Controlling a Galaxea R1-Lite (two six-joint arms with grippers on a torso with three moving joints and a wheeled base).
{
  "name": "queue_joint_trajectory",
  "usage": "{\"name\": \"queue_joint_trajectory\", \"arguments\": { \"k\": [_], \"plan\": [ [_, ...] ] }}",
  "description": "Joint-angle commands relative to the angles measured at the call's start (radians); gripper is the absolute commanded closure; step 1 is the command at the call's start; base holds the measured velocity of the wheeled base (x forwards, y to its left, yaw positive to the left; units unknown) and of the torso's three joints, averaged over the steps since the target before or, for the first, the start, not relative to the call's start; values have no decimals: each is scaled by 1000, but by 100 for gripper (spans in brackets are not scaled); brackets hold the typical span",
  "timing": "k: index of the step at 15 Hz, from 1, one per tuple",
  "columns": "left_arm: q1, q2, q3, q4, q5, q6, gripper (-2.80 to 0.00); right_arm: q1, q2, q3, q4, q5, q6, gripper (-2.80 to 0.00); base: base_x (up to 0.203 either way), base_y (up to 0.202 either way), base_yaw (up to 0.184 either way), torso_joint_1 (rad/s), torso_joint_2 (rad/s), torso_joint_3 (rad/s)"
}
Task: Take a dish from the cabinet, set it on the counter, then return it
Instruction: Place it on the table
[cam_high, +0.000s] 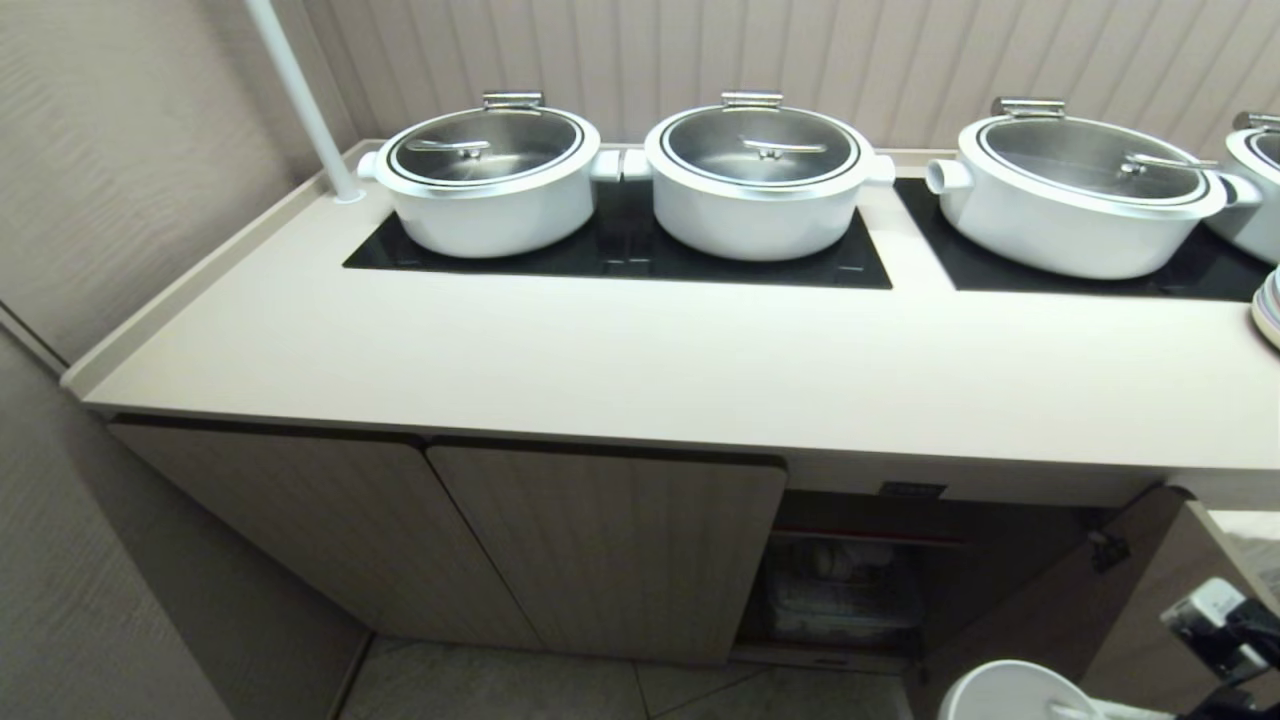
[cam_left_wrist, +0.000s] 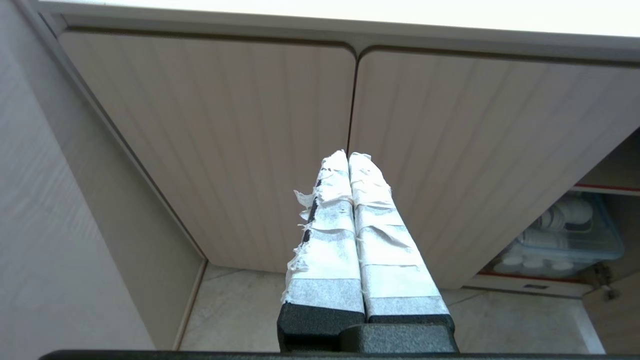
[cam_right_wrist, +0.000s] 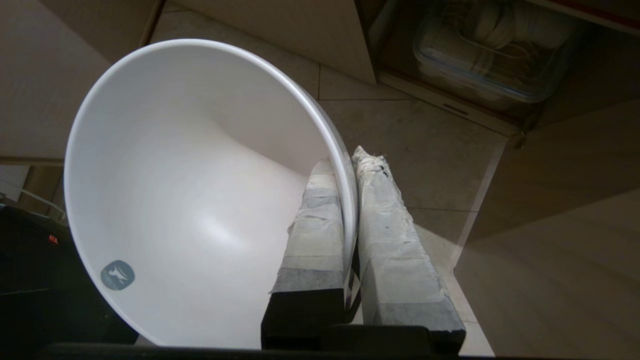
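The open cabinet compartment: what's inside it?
Inside the cabinet, below a red-edged shelf, sits a clear plastic box holding stacked white cups. The compartment's dim back and whatever lies on the shelf cannot be seen.

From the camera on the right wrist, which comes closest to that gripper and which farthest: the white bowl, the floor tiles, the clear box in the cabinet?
1. White bowl: its rim is pinched in the right gripper.
2. Floor tiles: below, just past the fingertips.
3. Clear plastic box: farthest, inside the open cabinet.
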Motion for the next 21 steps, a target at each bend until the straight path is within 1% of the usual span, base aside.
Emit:
{"name": "queue_joint_trajectory", "arguments": {
  "k": [1,12,21],
  "plan": [
    [0,0,0,0,1,-1,0,-1,0,0,-3,1,0,0,0,0,0,145,-315,-176],
    [0,0,1,0,1,-1,0,-1,-2,0,-4,0,-1,0,0,0,0,150,-309,-161],
    [0,0,0,0,1,-1,0,1,-5,2,-1,0,0,0,0,0,0,92,-176,-93]
  ]
}}
